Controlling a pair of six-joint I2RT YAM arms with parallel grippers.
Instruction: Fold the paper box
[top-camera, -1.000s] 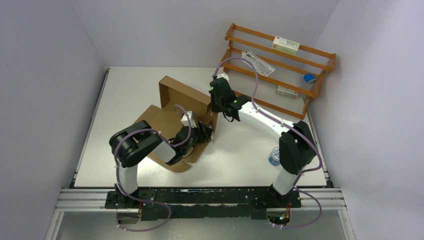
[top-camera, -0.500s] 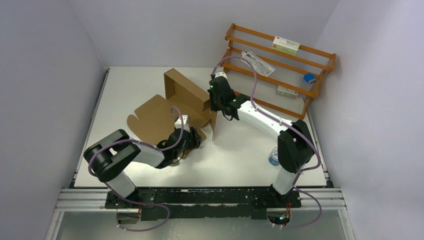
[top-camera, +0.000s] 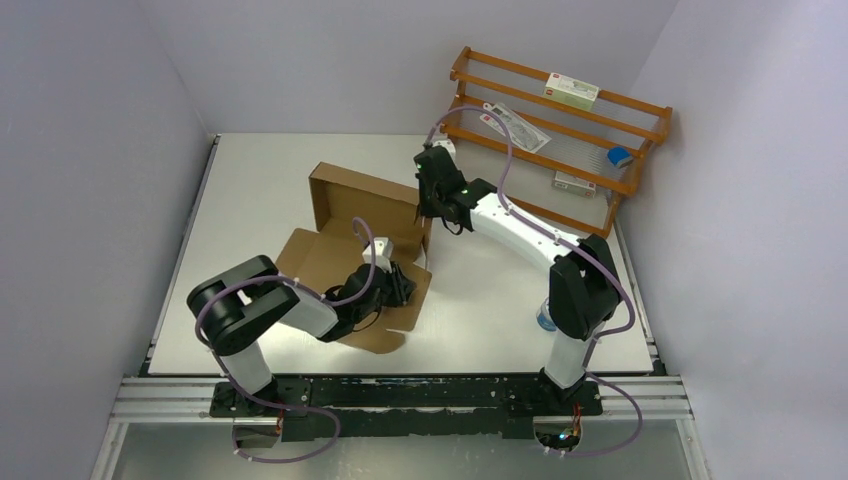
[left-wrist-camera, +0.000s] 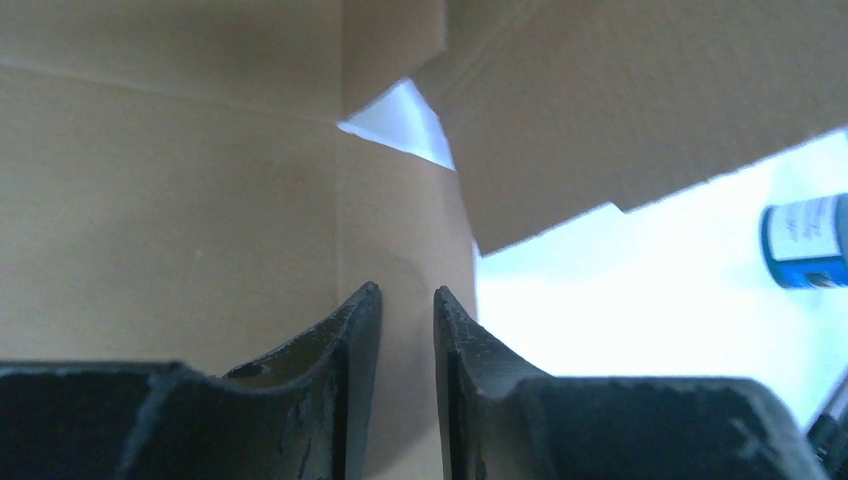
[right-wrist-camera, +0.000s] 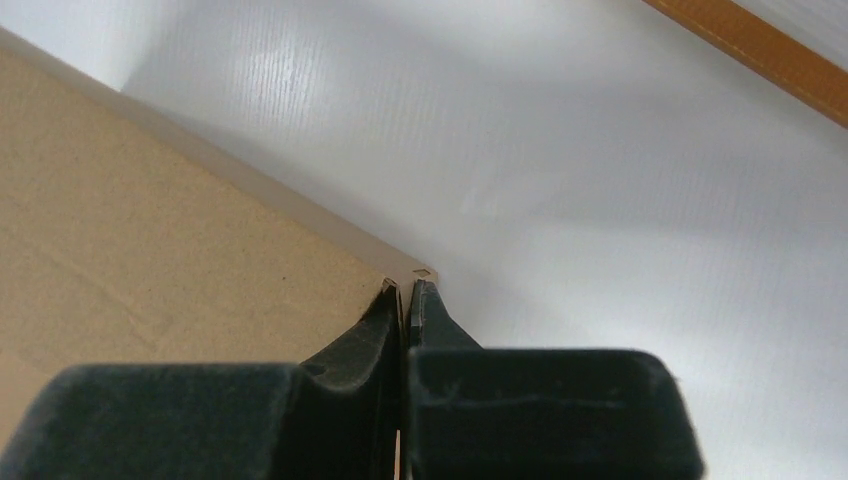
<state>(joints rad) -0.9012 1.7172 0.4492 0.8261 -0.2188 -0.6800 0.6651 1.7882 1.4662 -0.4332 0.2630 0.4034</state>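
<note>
Pale grey walls enclose a white table (top-camera: 500, 300), and the paper box (top-camera: 365, 200) is found left of centre on it, between the two arms. By the look of it the folding is only partly done. One long wall is already raised along the upper edge of the sheet and a short side panel is stood up at its right end, while the base and the lower flap, spread toward the bottom of the frame, are still lying flat; the remaining walls and the closing flap seem left to be formed. The right gripper (top-camera: 432, 210) is clenched on the top corner of the raised side panel. The left gripper (top-camera: 405, 285) is lowered over the flat lower flap with its jaws narrowly apart, and whether cardboard is pinched cannot be told. One paper box, two arms and one orange wooden rack (top-camera: 560, 130) at the upper right are counted. Two small white cartons (top-camera: 571, 92) are seen on that rack, and one blue-and-white tin (top-camera: 546, 318) is partly hidden by the right arm's base.
</note>
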